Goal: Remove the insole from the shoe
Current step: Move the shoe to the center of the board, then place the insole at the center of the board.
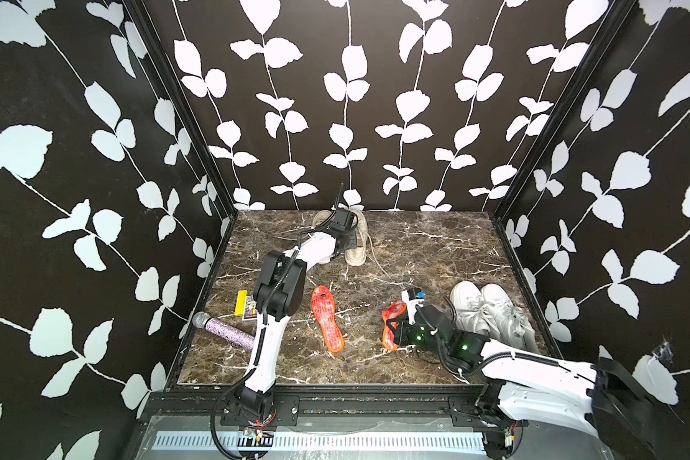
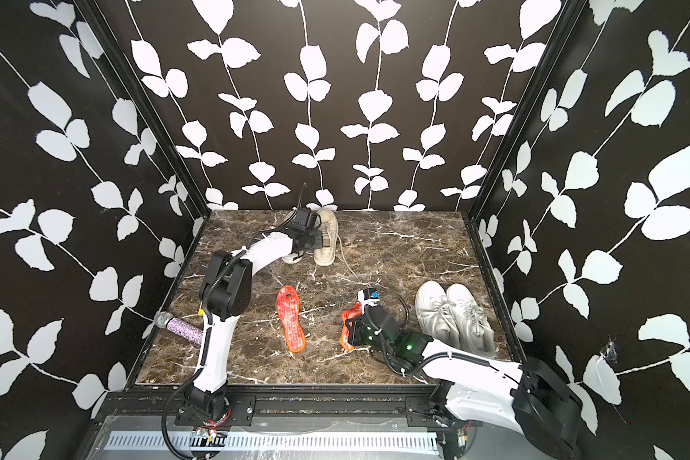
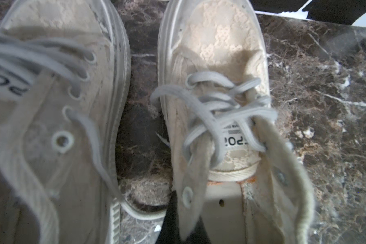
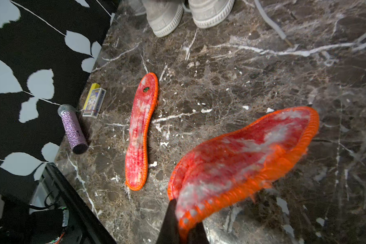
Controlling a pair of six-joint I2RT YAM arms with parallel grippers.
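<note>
A pair of beige lace shoes (image 1: 357,245) (image 2: 327,243) stands at the back of the marble table. My left gripper (image 1: 345,239) (image 3: 186,228) is shut on the eyelet flap of one beige shoe (image 3: 216,52), whose pale inner floor shows bare. My right gripper (image 1: 394,332) (image 2: 351,332) (image 4: 184,230) is shut on one end of an orange-red insole (image 1: 393,314) (image 4: 241,156), which hangs above the table at the front right, away from that shoe. A second orange-red insole (image 1: 327,318) (image 2: 291,318) (image 4: 141,131) lies flat in the middle.
A pair of white sneakers (image 1: 490,310) (image 2: 455,314) stands at the right, close to my right arm. A purple glitter microphone (image 1: 224,330) (image 4: 73,128) and a small yellow card box (image 1: 244,304) (image 4: 94,103) lie at the left edge. Patterned walls enclose three sides.
</note>
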